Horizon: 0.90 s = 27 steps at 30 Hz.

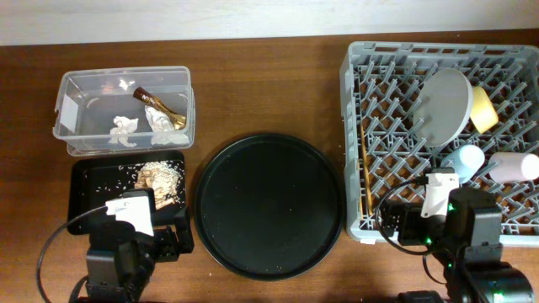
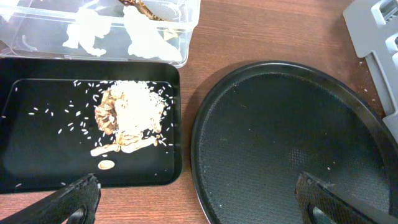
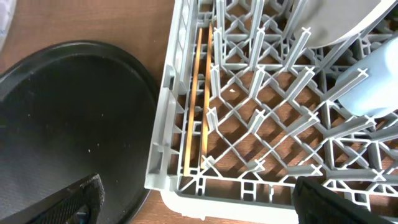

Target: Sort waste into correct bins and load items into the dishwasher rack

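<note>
The grey dishwasher rack holds the grey-green plate, the yellow bowl, the light blue cup, the pink cup and the wooden chopsticks, which lie along its left side. The clear tub holds white tissues and the gold-brown wrapper. The shallow black tray holds tan food scraps. My left gripper is open and empty at the tray's near edge. My right gripper is open and empty over the rack's front left corner.
A large round black tray lies between the bins and the rack, and shows in both wrist views. Loose rice grains are scattered in the shallow tray. Bare wood table lies between the tray and the round tray.
</note>
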Each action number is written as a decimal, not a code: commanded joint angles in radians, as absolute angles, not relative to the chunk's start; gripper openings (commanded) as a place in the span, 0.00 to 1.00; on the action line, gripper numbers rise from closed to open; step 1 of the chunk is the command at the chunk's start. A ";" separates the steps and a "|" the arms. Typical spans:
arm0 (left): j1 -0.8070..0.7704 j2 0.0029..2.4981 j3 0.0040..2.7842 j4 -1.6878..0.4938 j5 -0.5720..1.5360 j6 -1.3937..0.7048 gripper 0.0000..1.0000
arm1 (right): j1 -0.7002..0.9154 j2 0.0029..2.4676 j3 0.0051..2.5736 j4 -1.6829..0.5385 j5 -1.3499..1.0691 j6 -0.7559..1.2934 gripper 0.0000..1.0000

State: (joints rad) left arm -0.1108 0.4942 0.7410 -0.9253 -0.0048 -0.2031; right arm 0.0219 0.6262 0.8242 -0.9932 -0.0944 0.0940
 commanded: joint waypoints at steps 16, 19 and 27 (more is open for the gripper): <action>-0.111 0.488 0.733 -0.929 -0.012 -0.209 0.99 | 0.053 0.003 0.006 0.037 0.024 0.090 0.98; -0.111 0.488 0.733 -0.929 -0.012 -0.209 0.99 | 0.053 0.003 0.006 -0.065 0.024 0.090 0.98; -0.111 0.488 0.733 -0.929 -0.012 -0.209 0.99 | 0.053 0.009 0.006 -0.080 0.023 0.090 0.98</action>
State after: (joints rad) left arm -0.1108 0.4927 0.7364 -0.9302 -0.0051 -0.2031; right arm 0.0467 0.0128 0.0116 -0.0746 0.0044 0.0937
